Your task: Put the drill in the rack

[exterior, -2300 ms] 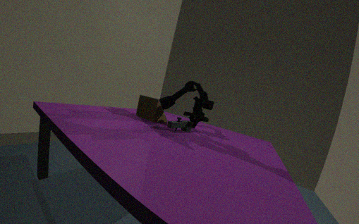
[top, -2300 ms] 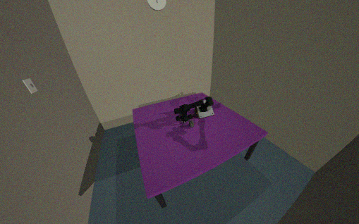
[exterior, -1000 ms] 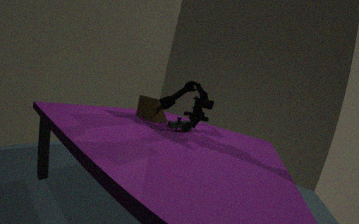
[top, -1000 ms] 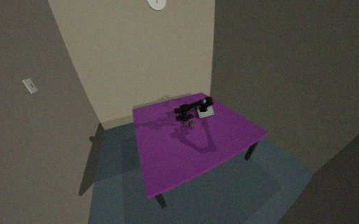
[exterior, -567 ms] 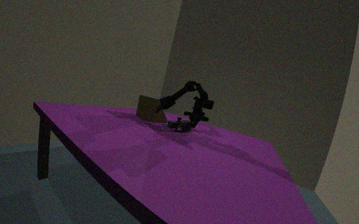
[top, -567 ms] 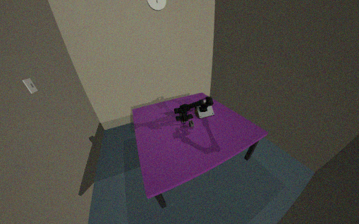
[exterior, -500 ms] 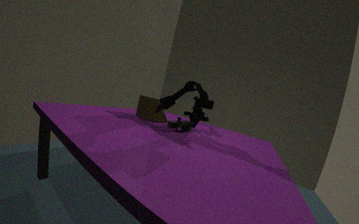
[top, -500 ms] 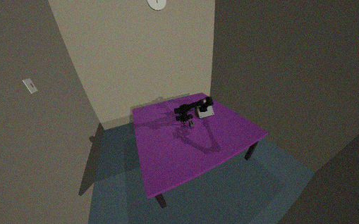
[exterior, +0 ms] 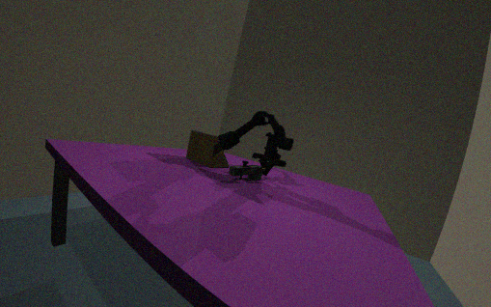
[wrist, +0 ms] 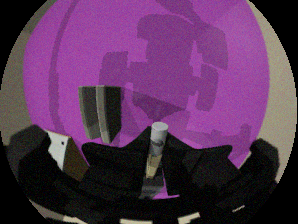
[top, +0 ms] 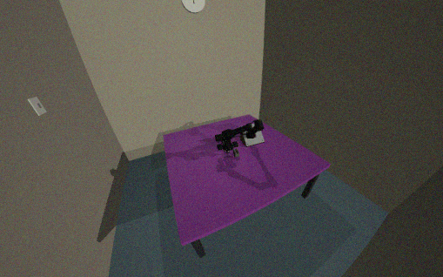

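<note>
My gripper point(wrist: 153, 129) point(exterior: 266, 172) is low over the table, its dark fingers nearly together. In the wrist view they are shut on a slim, pale grey cylinder with a yellowish lower section, which looks like the drill point(wrist: 159, 134). A grey piece with two parallel upright slabs, which may be the rack point(wrist: 108, 114), stands left of the fingers in the wrist view. In the exterior view a low grey block point(exterior: 238, 170) with a small knob on top is right beside the gripper. I cannot make out the key for certain.
A box with a white face and brown side point(top: 256, 140) point(exterior: 204, 151) point(wrist: 60, 144) stands near the arm's base. The purple table point(top: 202, 196) point(exterior: 301, 251) point(wrist: 200, 30) carries the arm and its shadows.
</note>
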You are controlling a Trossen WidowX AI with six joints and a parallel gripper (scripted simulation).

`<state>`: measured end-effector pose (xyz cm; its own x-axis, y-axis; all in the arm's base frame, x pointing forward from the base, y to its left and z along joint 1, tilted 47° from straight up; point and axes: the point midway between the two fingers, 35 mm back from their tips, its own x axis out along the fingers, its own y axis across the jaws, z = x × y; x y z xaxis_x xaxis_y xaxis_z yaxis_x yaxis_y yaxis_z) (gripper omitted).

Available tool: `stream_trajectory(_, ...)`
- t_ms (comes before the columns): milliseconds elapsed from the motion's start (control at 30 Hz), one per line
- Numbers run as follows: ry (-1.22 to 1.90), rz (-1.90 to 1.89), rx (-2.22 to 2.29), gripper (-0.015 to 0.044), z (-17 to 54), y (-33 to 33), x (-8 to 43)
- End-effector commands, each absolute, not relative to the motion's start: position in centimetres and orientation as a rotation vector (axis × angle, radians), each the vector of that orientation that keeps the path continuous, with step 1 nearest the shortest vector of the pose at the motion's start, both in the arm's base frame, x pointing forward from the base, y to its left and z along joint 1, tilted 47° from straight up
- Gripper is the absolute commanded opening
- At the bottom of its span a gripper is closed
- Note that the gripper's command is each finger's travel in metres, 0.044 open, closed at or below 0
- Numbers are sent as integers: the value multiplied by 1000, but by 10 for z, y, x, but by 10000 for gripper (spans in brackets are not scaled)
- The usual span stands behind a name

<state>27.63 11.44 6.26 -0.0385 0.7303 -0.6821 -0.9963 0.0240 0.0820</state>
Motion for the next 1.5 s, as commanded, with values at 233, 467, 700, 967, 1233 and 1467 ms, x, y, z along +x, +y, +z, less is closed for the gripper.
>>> stream_trajectory(233,652,1491,-522,0,77,122,279)
stream_trajectory(467,652,1491,-521,0,85,127,280)
stream_trajectory(700,651,1491,-521,0,92,133,281)
stream_trajectory(967,651,1491,-521,0,101,139,282)
stream_trajectory(1233,650,1491,-521,0,110,147,283)
stream_trajectory(1467,650,1491,-521,0,112,147,282)
